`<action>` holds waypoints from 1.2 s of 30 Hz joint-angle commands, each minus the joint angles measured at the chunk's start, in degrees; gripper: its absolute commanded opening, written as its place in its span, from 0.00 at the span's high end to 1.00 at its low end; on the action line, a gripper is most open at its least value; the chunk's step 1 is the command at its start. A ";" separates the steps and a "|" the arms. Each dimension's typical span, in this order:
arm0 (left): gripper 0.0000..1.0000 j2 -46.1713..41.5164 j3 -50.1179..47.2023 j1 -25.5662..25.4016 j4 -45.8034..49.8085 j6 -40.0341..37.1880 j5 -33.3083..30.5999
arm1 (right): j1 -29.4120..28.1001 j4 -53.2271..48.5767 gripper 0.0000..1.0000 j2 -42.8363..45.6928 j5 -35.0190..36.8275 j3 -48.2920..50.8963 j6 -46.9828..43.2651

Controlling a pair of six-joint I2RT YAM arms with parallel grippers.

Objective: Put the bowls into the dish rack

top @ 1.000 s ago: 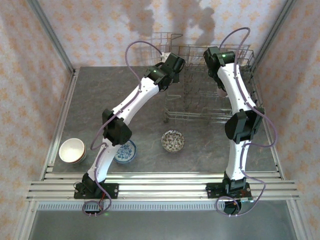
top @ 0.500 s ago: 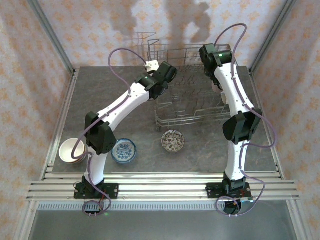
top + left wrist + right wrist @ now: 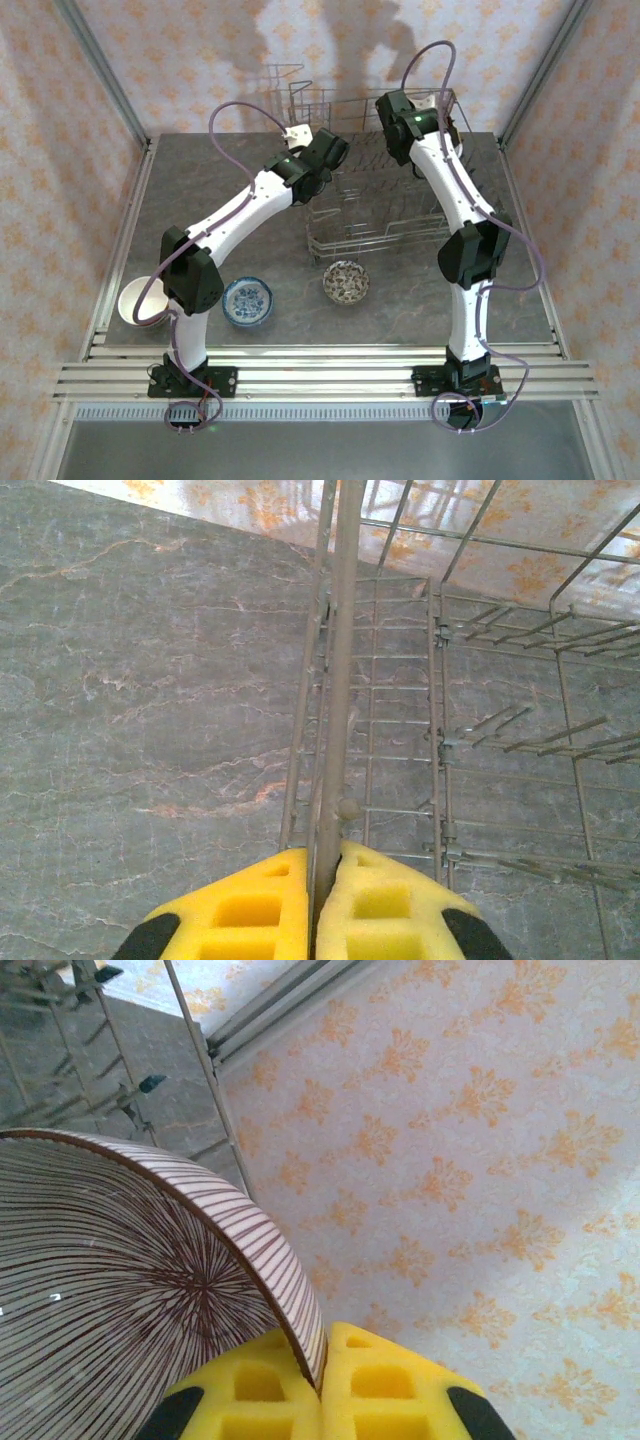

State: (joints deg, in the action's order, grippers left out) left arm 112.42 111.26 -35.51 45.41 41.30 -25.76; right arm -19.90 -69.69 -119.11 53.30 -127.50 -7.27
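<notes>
Wire rack (image 3: pixel 385 215) far on bench (image 3: pixel 200 200), wall clenched in left claw (image 3: pixel 322 920), likely steadying it | right claw (image 3: pixel 322 1385) pinches striped bowl (image 3: pixel 120 1280) by rim at rack's far side, for loading | other bowls (image 3: pixel 346 282) wait nearer.

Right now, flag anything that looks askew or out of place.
The dish rack sits skewed on the table, its near edge slanting instead of running parallel to the front. Odd too: the left gripper is clamped on the rack's side wire.
</notes>
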 commanded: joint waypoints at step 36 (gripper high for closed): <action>0.17 -19.49 -17.27 6.21 -15.12 -4.82 2.55 | -4.70 5.16 1.00 -6.01 13.80 14.21 -4.96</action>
State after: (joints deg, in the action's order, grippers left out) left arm 95.15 95.35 -29.82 32.08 37.41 -21.45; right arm -23.57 -63.66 -123.59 63.24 -113.93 -12.12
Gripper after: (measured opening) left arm 0.823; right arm 0.042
